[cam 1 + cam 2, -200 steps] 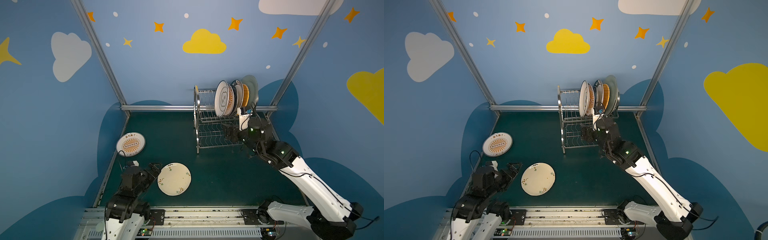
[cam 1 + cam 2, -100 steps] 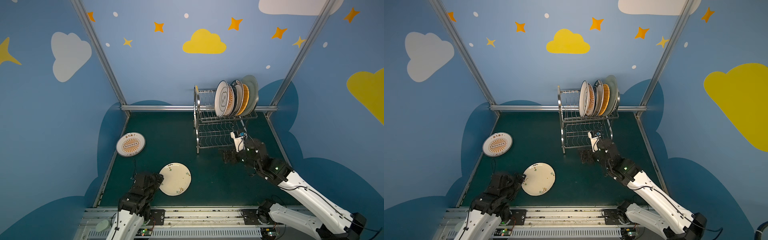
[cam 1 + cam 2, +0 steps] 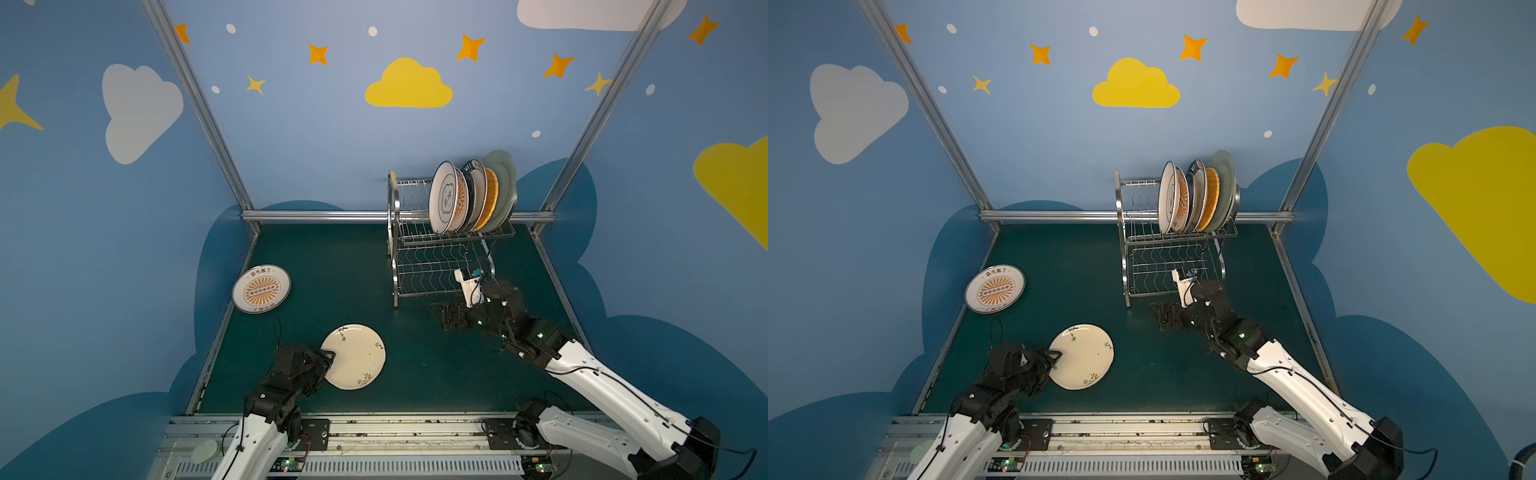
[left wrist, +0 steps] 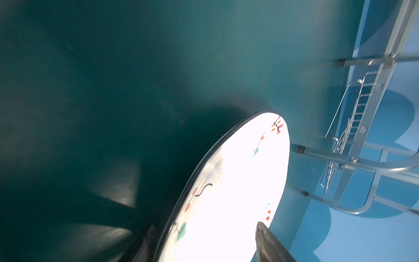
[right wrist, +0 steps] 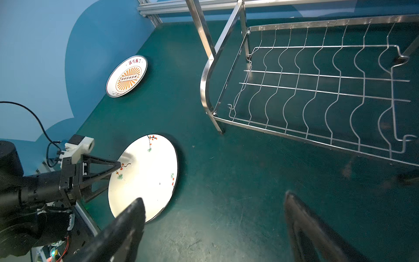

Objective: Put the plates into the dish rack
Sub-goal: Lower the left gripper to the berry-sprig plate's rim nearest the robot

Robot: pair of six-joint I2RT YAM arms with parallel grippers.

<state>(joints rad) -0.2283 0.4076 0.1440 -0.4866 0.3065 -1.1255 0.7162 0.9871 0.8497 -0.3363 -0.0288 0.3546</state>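
A cream floral plate (image 3: 357,357) (image 3: 1084,357) (image 5: 147,177) lies flat on the green mat near the front. My left gripper (image 3: 328,357) (image 3: 1054,357) (image 4: 205,226) straddles its left rim, open, with one finger over the plate's face and the other below the edge. An orange-sunburst plate (image 3: 262,289) (image 5: 127,76) lies by the left wall. The dish rack (image 3: 392,249) (image 3: 1123,249) (image 5: 205,79) stands at the back right with several plates (image 3: 446,199) upright in its upper tier. My right gripper (image 3: 446,316) (image 5: 214,199) hangs open and empty over the mat in front of the rack.
The rack's wavy-wire lower shelf (image 5: 317,90) holds nothing. Blue walls and aluminium posts (image 3: 199,108) close in the mat on three sides. A metal rail (image 3: 374,428) runs along the front edge.
My left gripper moved forward onto the floral plate's rim and its jaws narrowed. My right arm drew back and down from the rack's upper tier to just above the mat.
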